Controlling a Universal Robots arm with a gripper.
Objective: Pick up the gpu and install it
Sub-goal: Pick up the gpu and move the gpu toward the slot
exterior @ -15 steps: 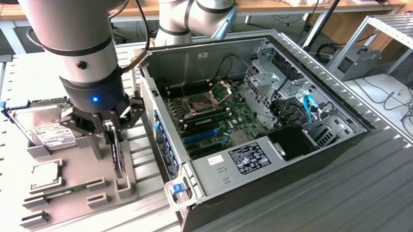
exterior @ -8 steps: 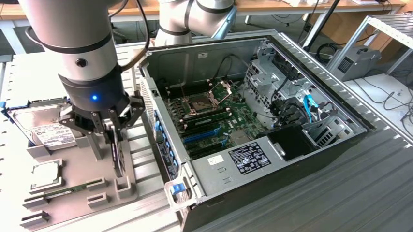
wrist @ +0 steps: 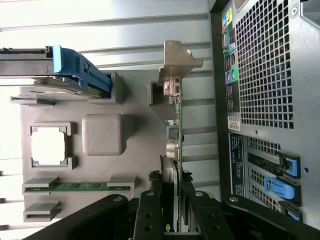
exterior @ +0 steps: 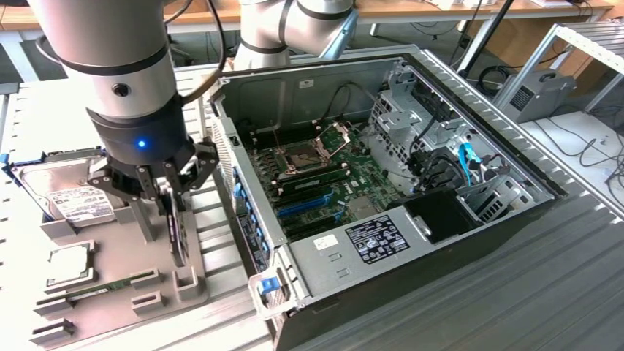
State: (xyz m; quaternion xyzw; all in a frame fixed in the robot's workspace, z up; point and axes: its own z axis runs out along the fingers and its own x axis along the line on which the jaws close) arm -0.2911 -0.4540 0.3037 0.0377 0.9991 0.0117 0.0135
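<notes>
high overview; wrist camera close over tray (wrist: 140, 160)

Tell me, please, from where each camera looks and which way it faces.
Exterior view: sits high, off the arm, looking down on the open computer case and grey tray; the arm and gripper show.
Wrist view: rides on the wrist, looking along the gripper at the gpu held above the tray.
Shared: gripper, gpu, tray, computer case.

Labels on the hard drive (exterior: 73, 197) and power supply (exterior: 375, 238) are unreadable.
</notes>
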